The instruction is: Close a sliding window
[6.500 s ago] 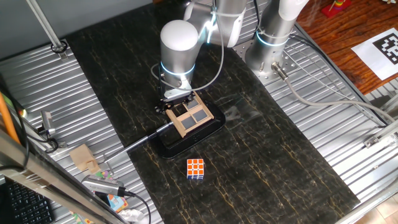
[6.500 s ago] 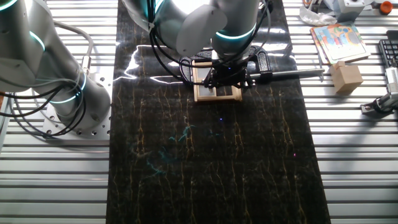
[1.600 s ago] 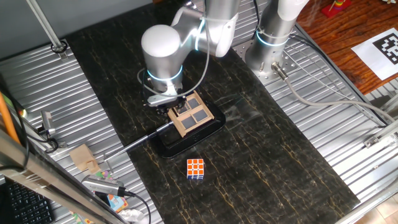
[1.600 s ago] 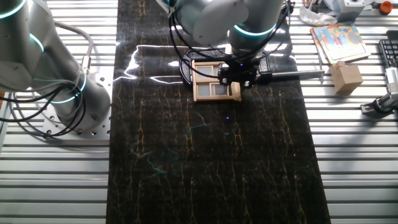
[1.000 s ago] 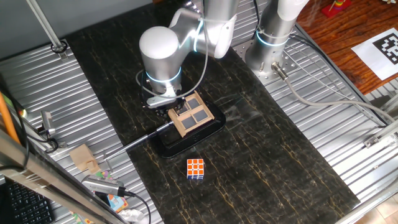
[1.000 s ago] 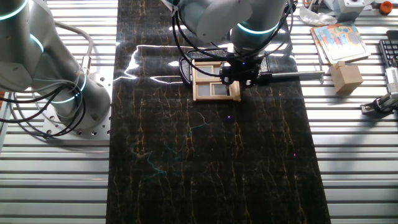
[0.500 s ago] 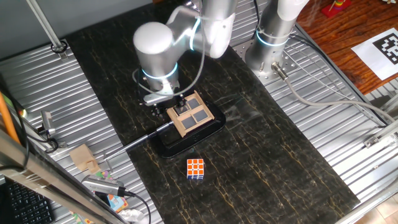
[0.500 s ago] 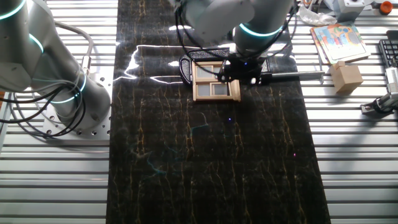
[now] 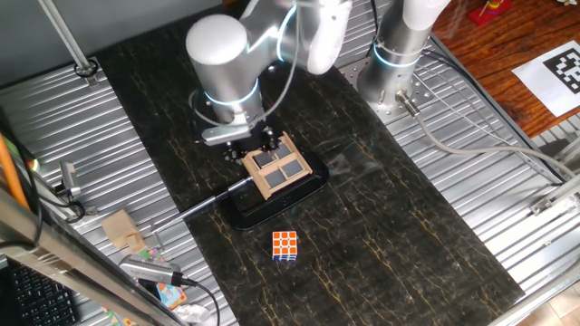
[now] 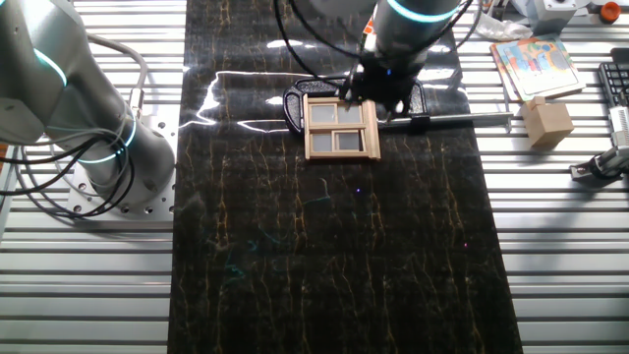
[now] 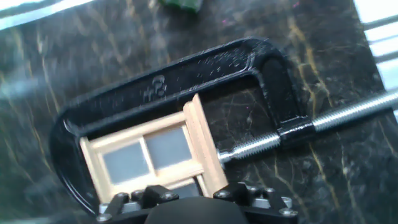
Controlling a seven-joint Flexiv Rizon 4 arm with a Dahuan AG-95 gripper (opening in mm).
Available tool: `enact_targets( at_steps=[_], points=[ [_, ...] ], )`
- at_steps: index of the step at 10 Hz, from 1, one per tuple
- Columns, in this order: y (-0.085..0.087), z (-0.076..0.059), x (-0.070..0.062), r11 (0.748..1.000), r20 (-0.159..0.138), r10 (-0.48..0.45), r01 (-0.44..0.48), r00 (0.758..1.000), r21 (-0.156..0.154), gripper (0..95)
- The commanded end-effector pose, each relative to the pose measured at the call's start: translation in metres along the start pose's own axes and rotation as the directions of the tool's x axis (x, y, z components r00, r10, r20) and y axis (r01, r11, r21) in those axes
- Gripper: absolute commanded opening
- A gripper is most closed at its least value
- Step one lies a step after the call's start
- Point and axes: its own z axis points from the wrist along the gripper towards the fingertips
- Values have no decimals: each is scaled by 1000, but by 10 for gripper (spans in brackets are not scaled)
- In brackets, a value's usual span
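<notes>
The sliding window is a small tan wooden frame with crossbars and dark grey panes, lying in a black C-clamp base. It also shows in the other fixed view and in the hand view. My gripper hangs just above the window's far-left end and is not touching it. In the other fixed view the gripper is above the frame's far corner. In the hand view only the finger bases show at the bottom edge, set apart, with nothing between them.
An orange-and-white puzzle cube lies in front of the clamp. The clamp's metal screw rod sticks out to the left and also shows in the hand view. A wooden block and a second arm's base stand beside the mat.
My gripper has risen. Most of the frame now shows uncovered in the other fixed view. The window and cube stay put.
</notes>
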Motion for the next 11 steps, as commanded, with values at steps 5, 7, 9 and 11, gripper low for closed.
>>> enact_targets(
  at_steps=[5,7,9,11],
  points=[
    [62,-56,-71,640,18,768,-768,640,6,0],
    [68,-59,-77,638,31,769,-770,638,6,0],
    [68,-58,-79,658,32,752,-753,658,13,0],
    [70,-59,-80,667,35,745,-745,666,11,0]
  ],
)
